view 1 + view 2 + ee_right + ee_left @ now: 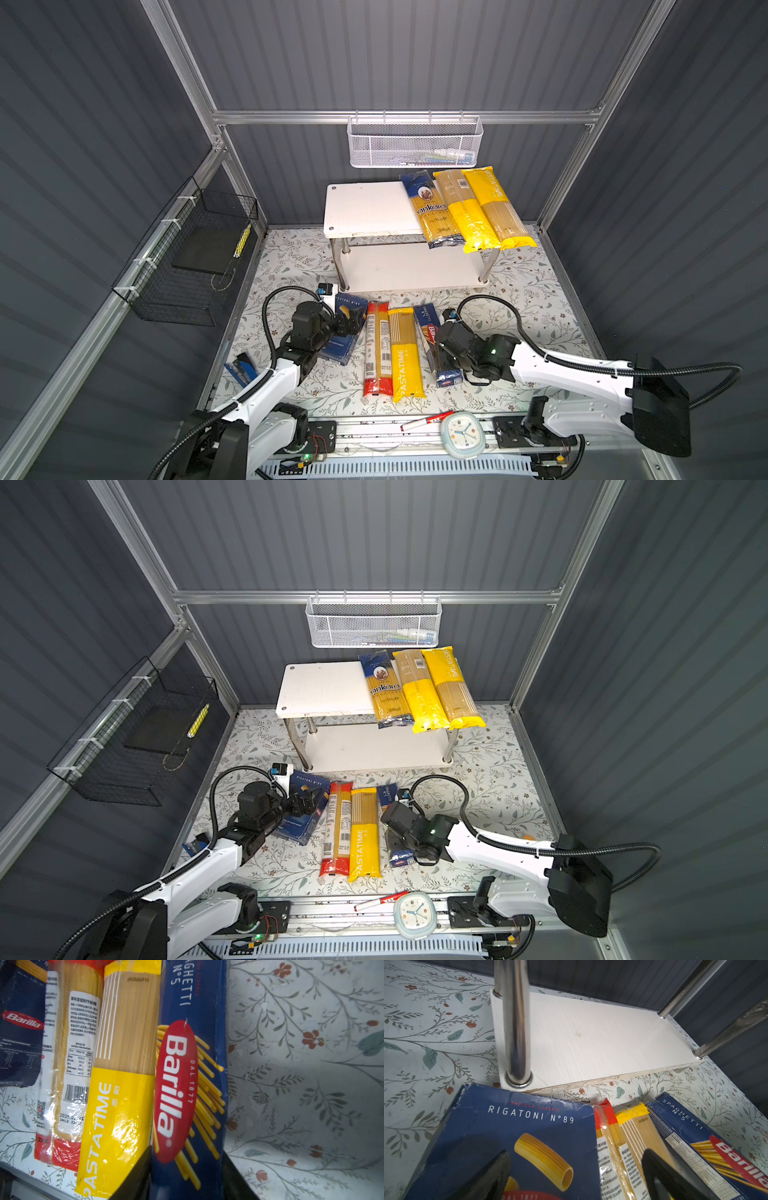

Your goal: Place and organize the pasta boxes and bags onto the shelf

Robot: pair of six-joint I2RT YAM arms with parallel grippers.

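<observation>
Shelf [365, 208] at 12 o'clock carries three bags [465, 212] on its 3 o'clock half; a swinging box could knock them or clip a leg [341, 266]; left gripper [576, 1159] hangs released over rigatoni box [488, 1126]; spaghetti box [191, 1084], dark blue, creased, lies at 3 o'clock of two floor bags [405, 357], right gripper [186, 1152] clasping its long sides.
</observation>
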